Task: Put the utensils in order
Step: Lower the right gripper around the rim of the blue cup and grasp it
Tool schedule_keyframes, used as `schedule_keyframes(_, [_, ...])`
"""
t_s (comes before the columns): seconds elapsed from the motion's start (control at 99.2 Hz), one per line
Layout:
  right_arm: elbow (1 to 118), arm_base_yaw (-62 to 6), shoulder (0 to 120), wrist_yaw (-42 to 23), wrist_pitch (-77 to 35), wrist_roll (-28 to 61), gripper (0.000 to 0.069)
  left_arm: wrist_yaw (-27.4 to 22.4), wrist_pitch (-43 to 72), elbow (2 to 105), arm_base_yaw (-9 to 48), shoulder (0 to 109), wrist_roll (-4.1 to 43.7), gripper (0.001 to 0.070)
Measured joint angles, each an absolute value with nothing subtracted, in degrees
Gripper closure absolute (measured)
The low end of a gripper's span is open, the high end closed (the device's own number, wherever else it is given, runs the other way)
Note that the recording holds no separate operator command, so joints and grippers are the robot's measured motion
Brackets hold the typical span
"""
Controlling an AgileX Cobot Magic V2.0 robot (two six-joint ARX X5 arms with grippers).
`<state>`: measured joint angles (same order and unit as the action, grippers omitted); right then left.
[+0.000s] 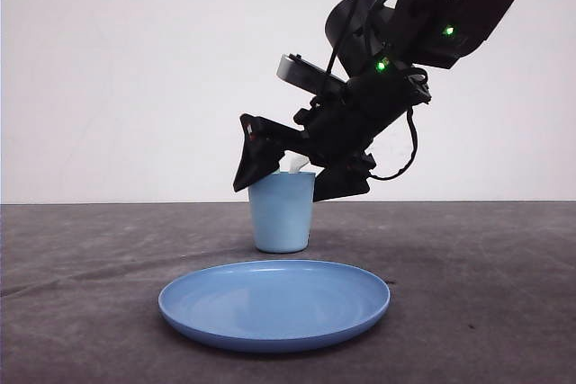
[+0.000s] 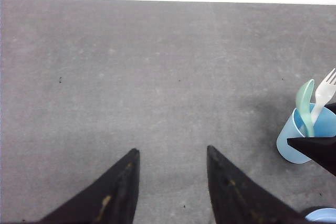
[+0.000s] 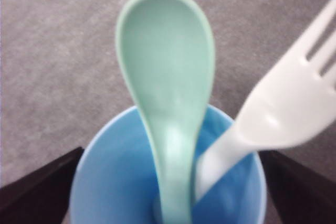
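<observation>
Right wrist view: the spoon and the fork are seen standing together in the cup, handles down and heads up, so both utensils can be judged to be already put away, with little left beyond drawing the arm back. The spoon is mint green, with a smooth oval bowl that narrows into a slender handle; the fork is white, glossy plastic, its tines leaning outward over the rim. In the left wrist view the two are shown side by side in the cup, the fork's tines fanned above the spoon's bowl. The right gripper is held around the cup in the front view, its fingers spread on either side of the rim (whether the cup wall is touched cannot be told). The left gripper is parked well apart over bare worktop, its fingers parted and empty. A round blue plate lies on the worktop in front of the cup, with nothing seen on it.
</observation>
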<state>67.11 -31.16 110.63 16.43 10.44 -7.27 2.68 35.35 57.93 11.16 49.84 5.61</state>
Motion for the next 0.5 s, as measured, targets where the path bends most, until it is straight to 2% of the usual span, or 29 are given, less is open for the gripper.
schedule_keyframes(0.212, [67.11,-31.20,110.63,15.68,9.19,-5.98,0.0168,2.68,35.35,57.93,11.14,49.84,5.56,0.0477])
schedule_keyframes(0.504, [67.13,-31.51,107.33,14.92,4.16,-5.76,0.0193,2.68,35.33,57.93,11.14,49.84,5.54,0.0477])
